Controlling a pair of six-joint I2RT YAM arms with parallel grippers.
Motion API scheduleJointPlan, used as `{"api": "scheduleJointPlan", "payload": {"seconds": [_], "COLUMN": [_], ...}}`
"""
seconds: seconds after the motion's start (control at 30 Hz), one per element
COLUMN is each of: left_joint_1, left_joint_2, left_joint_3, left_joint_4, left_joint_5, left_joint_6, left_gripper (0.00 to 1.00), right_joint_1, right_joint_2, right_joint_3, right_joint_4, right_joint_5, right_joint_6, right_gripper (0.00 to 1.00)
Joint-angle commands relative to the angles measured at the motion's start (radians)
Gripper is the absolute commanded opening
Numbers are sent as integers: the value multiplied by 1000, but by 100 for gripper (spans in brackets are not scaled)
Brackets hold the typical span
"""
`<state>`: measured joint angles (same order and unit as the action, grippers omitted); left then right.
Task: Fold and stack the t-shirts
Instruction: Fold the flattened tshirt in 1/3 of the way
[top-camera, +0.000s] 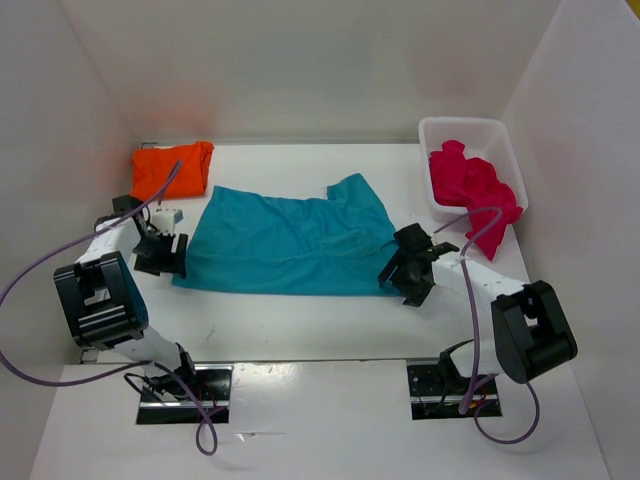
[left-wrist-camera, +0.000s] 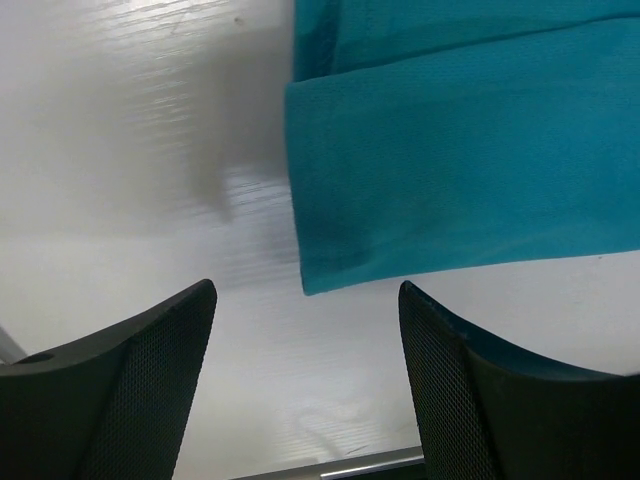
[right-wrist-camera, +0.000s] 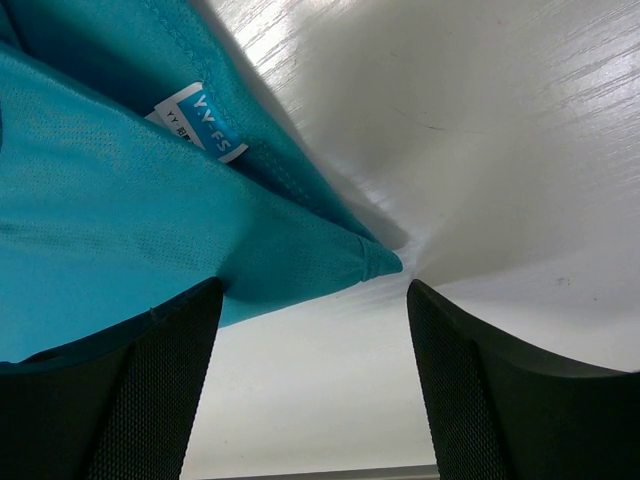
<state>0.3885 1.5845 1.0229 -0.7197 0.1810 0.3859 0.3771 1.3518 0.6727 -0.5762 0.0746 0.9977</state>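
Observation:
The teal blue t-shirt (top-camera: 290, 243) lies spread on the table, folded over once. My left gripper (top-camera: 163, 254) is open and empty just beside its near left corner (left-wrist-camera: 330, 270). My right gripper (top-camera: 408, 270) is open and empty at the shirt's near right corner (right-wrist-camera: 375, 262); a label (right-wrist-camera: 200, 122) shows there. The orange t-shirt (top-camera: 172, 168) lies folded at the back left. The pink-red t-shirt (top-camera: 472, 188) is crumpled in the white basket (top-camera: 462, 128) and hangs over its near edge.
White walls close in the table on the left, back and right. The arm bases (top-camera: 185, 385) stand at the near edge, with purple cables (top-camera: 40, 265) looping beside them.

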Motion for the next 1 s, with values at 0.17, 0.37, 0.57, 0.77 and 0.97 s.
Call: {"api": "scheduleJointPlan", "payload": {"seconds": [0.17, 0.37, 0.57, 0.77, 0.97], "left_joint_1": [3, -7, -7, 6, 6], "left_joint_2": [129, 158, 198, 118, 35], "left_joint_3": [52, 32, 59, 63, 97], "left_joint_4": [-44, -44, -53, -133, -320], "left_joint_5": [110, 60, 81, 69, -44], "left_joint_6": [-5, 4, 13, 57, 171], "left_gripper": [79, 49, 5, 0, 0], "right_joint_1": [8, 8, 8, 22, 156], "right_joint_2": [36, 56, 67, -98, -315], "right_joint_3": [8, 18, 27, 27, 36], "right_joint_4": [33, 33, 13, -105, -289], "right_joint_5": [37, 37, 37, 1, -9], "right_joint_6": [-5, -5, -14, 47, 156], "right_gripper": [63, 22, 0, 0, 0]}}
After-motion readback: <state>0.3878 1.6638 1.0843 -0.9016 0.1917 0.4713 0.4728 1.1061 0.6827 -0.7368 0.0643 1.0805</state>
